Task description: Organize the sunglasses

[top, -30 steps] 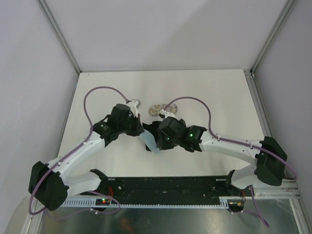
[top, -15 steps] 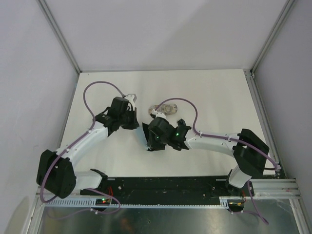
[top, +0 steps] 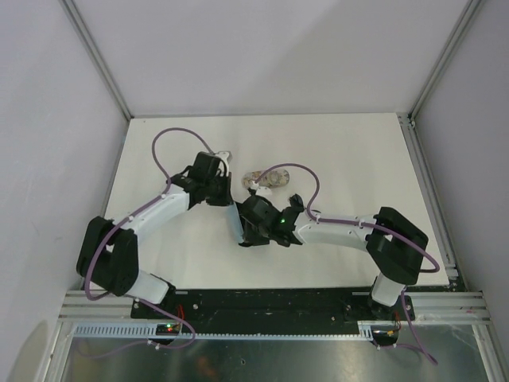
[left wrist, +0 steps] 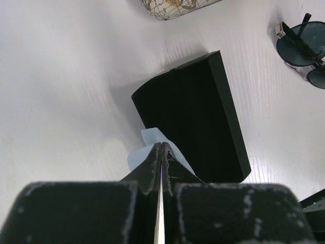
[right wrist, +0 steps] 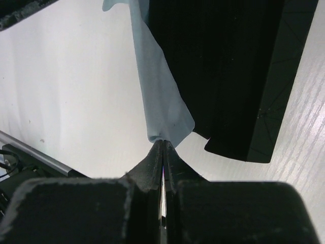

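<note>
Both your grippers are busy with the wrong thing right now: the left gripper (left wrist: 161,148) has its jaws pressed together on one end of a light-blue cloth (right wrist: 160,86), and the right gripper (right wrist: 162,144) is pinched closed on the other corner, so the cloth hangs between them beside the black oblong case (left wrist: 190,117). The only sunglasses you can see, the wire-frame sunglasses (left wrist: 303,47), lie on the white table (left wrist: 61,76) at the upper right of the left wrist view, well apart from the case and from your fingers. The chunky pair shows in none of the views. Expect that wire pair to be light and delicate, with thin metal that bends easily, glossy lenses that will likely slip and scratch under hard pads, and arms that could swing on their hinges. Your best hold is probably across the bridge or at a hinge corner, with a gentle close and never on the glass. As for writing, there's nothing you can read: the beige patterned case (left wrist: 177,6) shows a map-like print too small to make out, and the black case looks plain.
</note>
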`<state>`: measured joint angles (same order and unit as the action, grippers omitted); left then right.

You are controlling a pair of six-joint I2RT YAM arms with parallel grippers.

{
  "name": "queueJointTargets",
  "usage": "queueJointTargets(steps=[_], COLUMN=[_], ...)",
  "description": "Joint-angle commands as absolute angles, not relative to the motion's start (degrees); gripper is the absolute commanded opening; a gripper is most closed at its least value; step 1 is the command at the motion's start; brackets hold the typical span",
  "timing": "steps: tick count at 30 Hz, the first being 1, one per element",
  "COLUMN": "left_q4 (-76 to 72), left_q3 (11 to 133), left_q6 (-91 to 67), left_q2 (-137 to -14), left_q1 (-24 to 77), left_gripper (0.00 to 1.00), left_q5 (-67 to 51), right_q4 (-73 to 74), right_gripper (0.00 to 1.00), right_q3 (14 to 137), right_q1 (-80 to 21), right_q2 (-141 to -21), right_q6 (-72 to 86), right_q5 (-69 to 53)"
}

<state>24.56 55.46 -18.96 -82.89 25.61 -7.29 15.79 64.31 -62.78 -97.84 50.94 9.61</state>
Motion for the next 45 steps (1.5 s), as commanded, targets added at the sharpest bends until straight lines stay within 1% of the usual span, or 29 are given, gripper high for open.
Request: queueJointTargets(steps=[1, 13, 27, 32, 45], left_q4=[21.36, 18.85, 16.28, 15.92, 14.2], left_q3=[58.83, 63.44, 67.17, 67.69, 68.22], left_q6=[-17.13, -15.26, -13.61, -13.41, -13.51], left_q2=[-85.3, -93.95, -101.45, -102.53, -101.83], left_q1=[26.31, 31.64, 33.51, 33.55, 33.98], left_gripper=[0.0, 0.0, 0.0, 0.0, 0.0], left_q5=[-8.69, -7.19, -5.34, -4.34, -6.14], right_q4=[16.6, 19.35, 18.87, 19.04, 21.32], right_gripper=[0.0, 0.0, 0.0, 0.0, 0.0], right_q3=[66.36, 65.11, 62.48, 62.39, 62.32], right_q1=[-62.64, -60.83, -56.71, -56.12, -56.12], right_q2=[-98.61, -98.75, -100.32, -100.76, -98.82], right_q6=[53.02, 54.1, 52.68, 52.39, 52.46], right_q5=[13.22, 14.99, 14.35, 14.39, 16.79])
